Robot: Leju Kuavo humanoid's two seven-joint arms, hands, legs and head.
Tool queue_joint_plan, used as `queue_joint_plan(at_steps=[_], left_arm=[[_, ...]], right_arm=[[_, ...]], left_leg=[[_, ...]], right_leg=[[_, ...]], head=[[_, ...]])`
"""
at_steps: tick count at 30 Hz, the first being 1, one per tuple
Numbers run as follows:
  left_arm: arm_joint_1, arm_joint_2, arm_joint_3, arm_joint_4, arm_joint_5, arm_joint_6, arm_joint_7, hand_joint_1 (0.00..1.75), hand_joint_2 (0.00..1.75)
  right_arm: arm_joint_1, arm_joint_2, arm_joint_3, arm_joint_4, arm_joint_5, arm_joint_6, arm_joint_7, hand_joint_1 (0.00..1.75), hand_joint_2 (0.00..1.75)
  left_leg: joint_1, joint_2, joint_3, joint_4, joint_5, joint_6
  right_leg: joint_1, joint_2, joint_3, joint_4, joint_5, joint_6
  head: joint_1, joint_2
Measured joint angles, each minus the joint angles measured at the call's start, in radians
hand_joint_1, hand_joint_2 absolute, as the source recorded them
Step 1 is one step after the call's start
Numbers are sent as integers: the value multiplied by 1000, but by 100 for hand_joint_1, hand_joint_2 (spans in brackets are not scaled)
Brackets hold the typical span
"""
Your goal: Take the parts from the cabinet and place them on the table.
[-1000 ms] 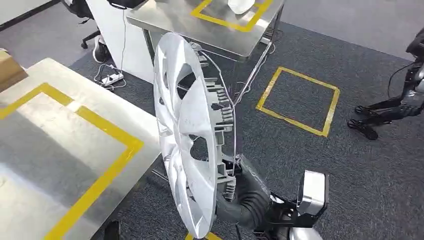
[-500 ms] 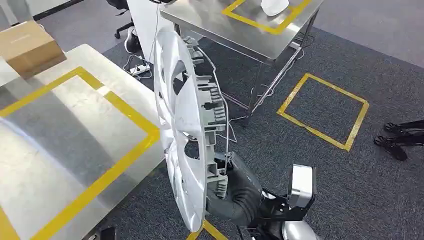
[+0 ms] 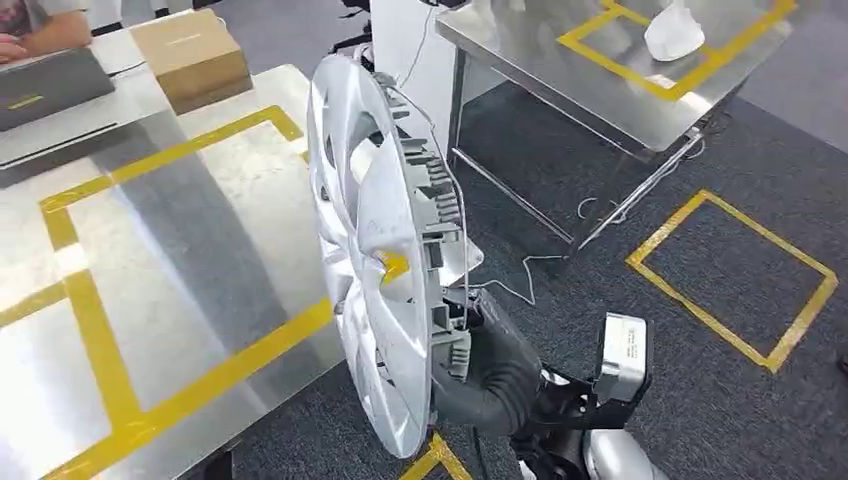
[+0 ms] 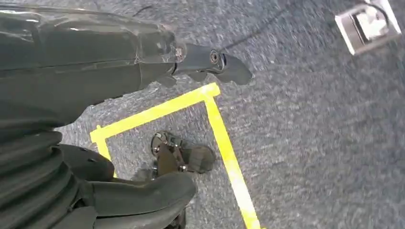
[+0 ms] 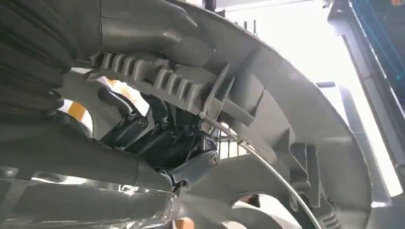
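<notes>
right hand (image 3: 480, 375): clamped on lower rim of hubcap (image 3: 375, 250); hubcap upright on edge, face toward desk (image 3: 150, 280) just beside, on robot's left | left hand (image 4: 119, 62): hanging over floor, fingers apart, holding nothing | right hand nearer desk

My view has swung across the room: the steel table with yellow tape (image 3: 150, 270) now fills more of my left, a brown cardboard box (image 3: 190, 52) has come in, and the taped floor square (image 3: 735, 275) has slid right.
</notes>
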Motion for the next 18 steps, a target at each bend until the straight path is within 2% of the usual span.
queue_joint_plan(at_steps=[1, 2, 4, 5, 6, 7, 8, 9, 10, 11, 12, 13, 14, 15, 16, 17, 18], left_arm=[[-2, 0, 0, 0, 10, 0, -2, 0, 175], [0, -1, 1, 0, 17, 0, -8, 0, 175], [4, 0, 2, 2, 26, 0, -20, 0, 175], [4, 5, 2, 3, 31, 1, -22, 0, 175], [6, 10, 3, 3, 34, 2, -24, 0, 175], [6, 10, 3, 4, 42, 1, -26, 0, 175], [5, 10, 5, 4, 47, 0, -28, 0, 175], [7, 10, 6, 5, 52, -1, -28, 0, 175], [10, 10, 7, 5, 54, -1, -29, 0, 175], [16, 9, 7, 5, 56, -1, -29, 0, 175], [21, 7, 8, 5, 58, -1, -29, 0, 175], [25, 7, 8, 6, 58, -1, -28, 0, 175], [27, 7, 9, 6, 62, 2, -26, 0, 175], [26, 4, 9, 7, 64, 3, -21, 0, 175], [26, 0, 9, 7, 65, 3, -19, 0, 175], [27, 0, 10, 8, 67, 5, -17, 0, 175], [28, 1, 10, 8, 68, 6, -16, 0, 175]], right_arm=[[-2, -2, -1, -3, -6, 0, 3, 175, 175], [-7, -2, -1, -5, -11, 2, 7, 175, 175], [-18, -3, 0, -5, -16, 5, 11, 175, 175], [-21, -4, -1, -5, -18, 6, 11, 175, 175], [-23, -5, 0, -3, -19, 8, 12, 175, 175], [-27, -5, 0, -3, -26, 11, 11, 175, 175], [-30, -8, 0, -1, -33, 14, 11, 175, 175], [-31, -9, -1, 2, -42, 14, 11, 175, 175], [-31, -10, -1, 2, -44, 14, 11, 175, 175], [-31, -12, -1, 5, -48, 14, 11, 175, 175], [-31, -14, -1, 6, -50, 14, 11, 175, 175], [-30, -16, -1, 6, -50, 13, 11, 175, 175], [-29, -17, -1, 6, -50, 12, 11, 175, 175], [-27, -18, -1, 6, -50, 12, 11, 175, 175], [-24, -18, -1, 6, -50, 11, 11, 175, 175], [-18, -19, 0, 6, -49, 11, 11, 175, 175], [-16, -19, 0, 6, -48, 11, 11, 175, 175]], left_leg=[[3, -15, -5, 2, 3, -4], [9, -24, -12, 1, 7, -11], [12, -45, -19, -3, 16, -23], [5, -49, -22, -4, 16, -27], [-3, 34, -34, 15, -7, -31], [0, 75, -59, 67, -46, -36], [9, 85, -92, 144, -87, -43], [17, 86, -126, 219, -117, -50], [21, 86, -143, 253, -125, -55], [28, 87, -147, 264, -115, -62], [32, 91, -124, 224, -83, -68], [36, 104, -81, 147, -40, -74], [37, 138, -30, 57, -1, -79], [27, 198, -11, 14, -17, -83], [26, 188, -9, 10, -9, -62], [24, 175, -13, 15, -13, -46], [20, 165, -17, 17, -14, -38]], right_leg=[[0, -3, 2, -14, 8, 3], [5, -13, 3, -17, 7, 0], [9, -35, 7, -32, 5, -2], [-4, -53, 14, -55, 15, 4], [-4, -63, 21, -66, 22, 7], [-4, -73, 20, -70, 24, 5], [-5, -85, 19, -70, 25, 4], [-6, -101, 20, -68, 24, 5], [-7, -110, 20, -67, 22, 6], [-9, -125, 19, -65, 21, 9], [-12, -138, 20, -62, 17, 15], [-16, -148, 20, -57, 12, 21], [-19, -157, 20, -48, 6, 31], [-17, -165, 19, -42, 0, 39], [-9, -172, 17, -31, -7, 48], [-9, -178, 19, -33, -7, 49], [-10, -187, 21, -35, -6, 51]], head=[[-9, 0], [1, 0], [8, 0], [6, 0], [4, 0], [-10, 0], [-14, 0], [-20, 0], [-22, 0], [-25, 0], [-28, 0], [-31, 0], [-32, 0], [-37, 0], [-45, 0], [-39, 0], [-32, 0]])
